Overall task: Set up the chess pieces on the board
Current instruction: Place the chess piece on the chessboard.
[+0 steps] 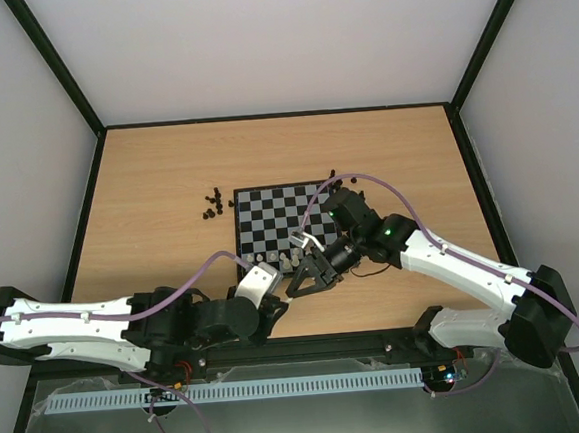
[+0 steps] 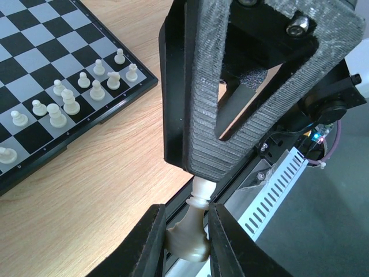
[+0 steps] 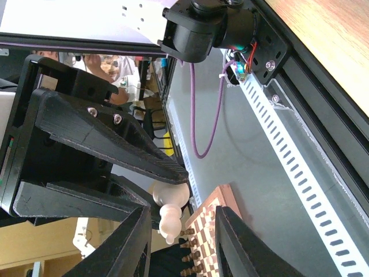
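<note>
The board [image 1: 279, 212] lies mid-table; it also shows in the left wrist view [image 2: 34, 57]. Several cream-white chess pieces [image 1: 273, 260] stand on its near rows [image 2: 69, 104]. Black pieces [image 1: 211, 205] lie loose off its left edge. My left gripper [image 1: 283, 291] [image 2: 187, 210] is shut on a cream piece [image 2: 191, 234], held above the table's near edge. My right gripper [image 1: 301, 280] [image 3: 181, 212] is open around the same piece [image 3: 168, 222]. The piece sits close to one finger with a wide gap to the other. One right finger [image 2: 202, 115] covers the piece's top.
The black table rail [image 2: 242, 173] and a slotted white cable duct [image 1: 233, 390] run just below the grippers. A few black pieces [image 1: 332, 178] sit by the board's far right corner. A wooden chessboard [image 3: 204, 242] shows below the table in the right wrist view.
</note>
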`<state>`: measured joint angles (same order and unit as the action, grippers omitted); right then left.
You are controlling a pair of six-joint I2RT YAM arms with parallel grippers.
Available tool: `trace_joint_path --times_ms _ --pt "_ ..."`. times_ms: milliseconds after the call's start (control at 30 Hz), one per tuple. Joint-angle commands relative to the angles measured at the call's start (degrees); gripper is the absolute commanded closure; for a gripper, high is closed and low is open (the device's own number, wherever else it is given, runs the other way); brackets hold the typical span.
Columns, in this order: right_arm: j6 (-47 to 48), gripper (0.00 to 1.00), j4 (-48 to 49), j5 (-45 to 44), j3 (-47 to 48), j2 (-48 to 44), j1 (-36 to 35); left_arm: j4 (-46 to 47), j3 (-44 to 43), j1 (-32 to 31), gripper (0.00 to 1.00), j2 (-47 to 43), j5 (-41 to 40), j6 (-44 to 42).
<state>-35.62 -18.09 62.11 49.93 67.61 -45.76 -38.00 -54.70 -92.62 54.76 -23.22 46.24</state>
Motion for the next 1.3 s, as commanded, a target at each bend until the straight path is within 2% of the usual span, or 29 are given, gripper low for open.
trace_joint_path --times_ms 0,300,600,867,1267 --pt "-0.43 0.69 -0.01 2.46 -0.74 0.26 0.19 0.83 0.36 -0.62 0.84 -0.4 -2.41 -0.11" --pt "-0.3 0.75 -0.07 2.76 -0.87 0.15 0.13 1.23 0.34 -0.48 0.84 0.1 -3.54 -0.17" --pt "-0.05 0.76 0.16 2.92 -0.67 0.92 -0.34 2.53 0.2 0.24 0.83 1.51 -2.68 -1.11" --pt "0.19 0.87 0.07 2.65 -0.61 1.03 -0.65 2.83 0.86 1.41 0.83 1.24 -2.53 -1.15" --pt "-0.22 0.92 0.9 1.29 -0.3 1.16 -0.65 2.92 1.58 4.52 0.74 0.75 -1.38 -1.15"
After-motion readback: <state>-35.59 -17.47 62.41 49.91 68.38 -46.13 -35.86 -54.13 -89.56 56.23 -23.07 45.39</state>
